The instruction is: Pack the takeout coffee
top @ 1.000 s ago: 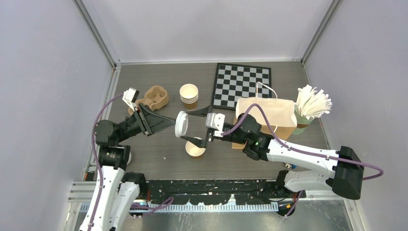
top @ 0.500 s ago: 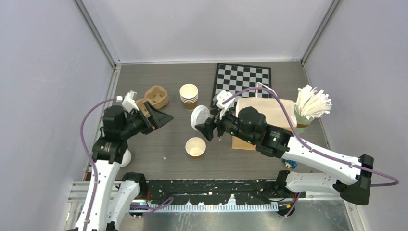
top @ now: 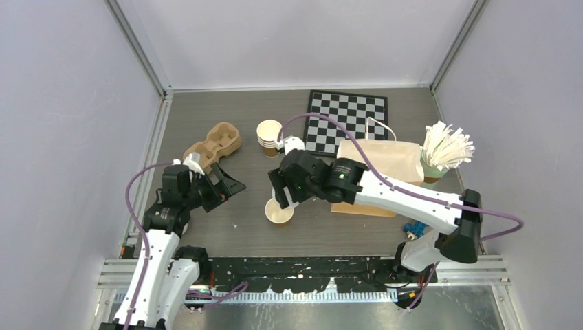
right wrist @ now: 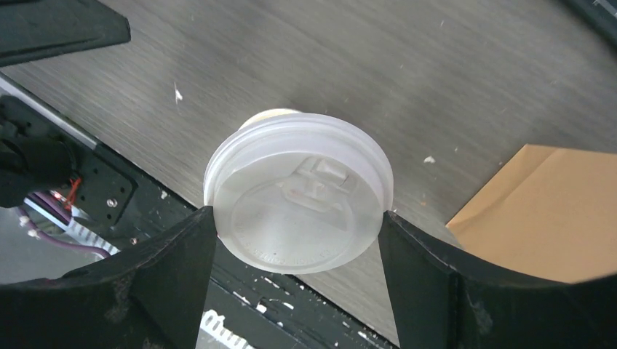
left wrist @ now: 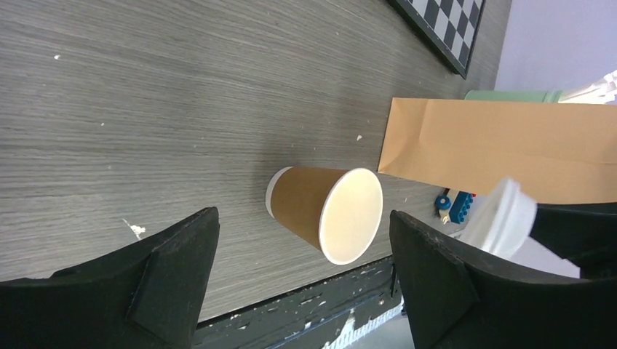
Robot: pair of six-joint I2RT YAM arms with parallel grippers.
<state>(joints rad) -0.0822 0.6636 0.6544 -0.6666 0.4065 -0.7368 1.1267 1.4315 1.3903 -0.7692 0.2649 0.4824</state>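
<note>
The takeout coffee is in two parts. Its cup [left wrist: 320, 211], a small tapered cylinder of matte tan paper with a pale cream lining and a rolled rim, stands upright and uncapped on the grey wood-grain table [right wrist: 364, 65], near the front edge and just beside a corner of the upright brown paper bag [top: 381, 161]. The round white lid [right wrist: 298, 196], translucent moulded plastic with a raised sip tab and a stepped rim, hangs above the cup's mouth, clear of it. The right pincer [right wrist: 297, 217] pinches this lid by its edge, one black finger on each side. In the right wrist view only a sliver of the cup's rim shows behind the lid. The left pincer [top: 232, 185] is spread wide with nothing between its angular black fingers, and it points across the table toward the cup.
</note>
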